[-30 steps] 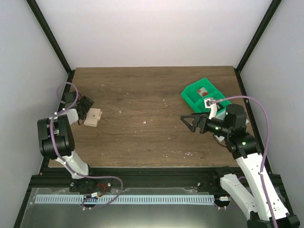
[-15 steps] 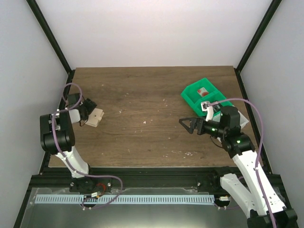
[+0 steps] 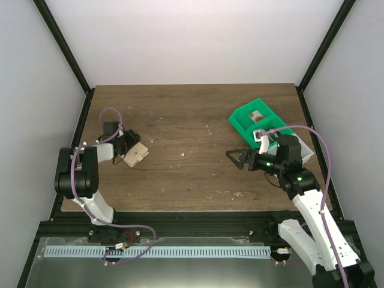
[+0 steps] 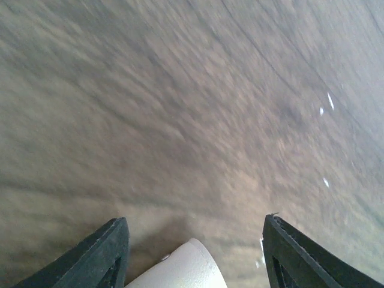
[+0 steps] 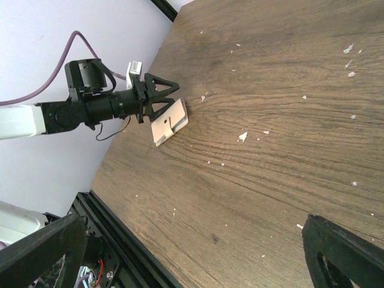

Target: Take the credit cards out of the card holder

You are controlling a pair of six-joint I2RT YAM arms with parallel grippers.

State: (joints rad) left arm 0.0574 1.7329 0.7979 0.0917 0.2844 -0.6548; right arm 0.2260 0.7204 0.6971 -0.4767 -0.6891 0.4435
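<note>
While the card holder [image 5: 168, 123] lies on the table [image 3: 192, 120], we see the left gripper [image 4: 195, 221] with jaws partly open astride it, and the right gripper [image 3: 234, 160] with jaws wide open, empty.

I count against the green tray [image 3: 245, 123], of which there is one. One small red-and-white item [image 3: 257, 115] lies inside it. I find one card holder [image 3: 137, 155], well to the left of the tray; I cannot count any credit cards in it. My grippers number two: the left gripper [image 3: 131, 148] far left of the tray, and the right gripper [image 3: 233, 159] just in front of the tray. Pale flecks left of the tray are too small to tally.
</note>
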